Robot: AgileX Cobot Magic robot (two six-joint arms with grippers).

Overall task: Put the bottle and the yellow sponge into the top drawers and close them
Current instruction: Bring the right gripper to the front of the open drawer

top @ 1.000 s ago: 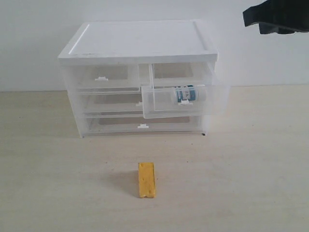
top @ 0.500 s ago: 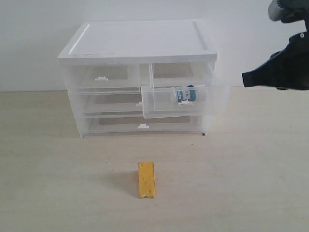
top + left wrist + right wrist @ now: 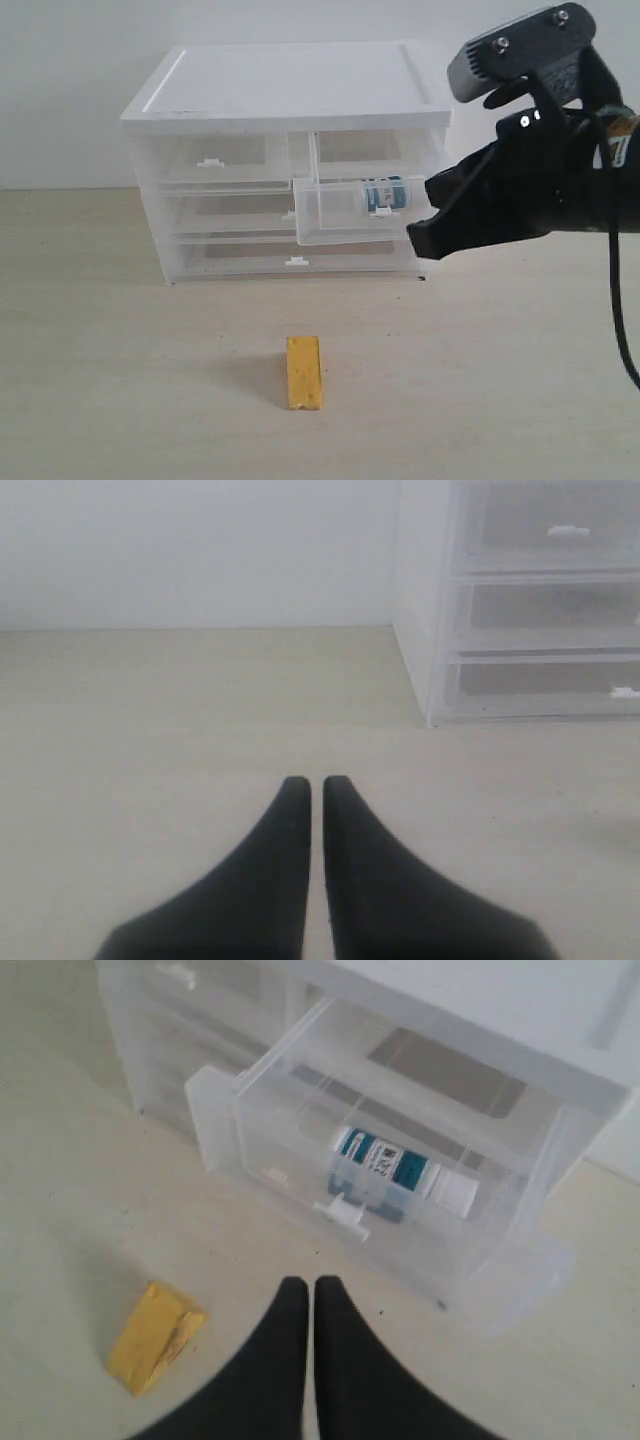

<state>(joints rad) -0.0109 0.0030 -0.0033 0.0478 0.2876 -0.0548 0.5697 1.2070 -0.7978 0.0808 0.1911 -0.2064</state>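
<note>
Plastic and translucent, the right-hand half-width top drawer (image 3: 330, 215) of the white-topped cabinet (image 3: 290, 85) is pulled out, and the small white cylindrical bottle (image 3: 385, 193) with a teal label is laid on its side inside it. The small yellow-orange rectangular sponge (image 3: 304, 372) is left on the pale tabletop (image 3: 120, 350), in front of the cabinet and well apart from it. The black right pincer (image 3: 303, 1285), pressed together, is held near the drawer's front. Closing is judged the step in hand: the tips are best set squarely near the white tab handle (image 3: 340, 1212), so the drawer is slid straight. The left pincer (image 3: 310, 785) is likewise pressed together.
</note>
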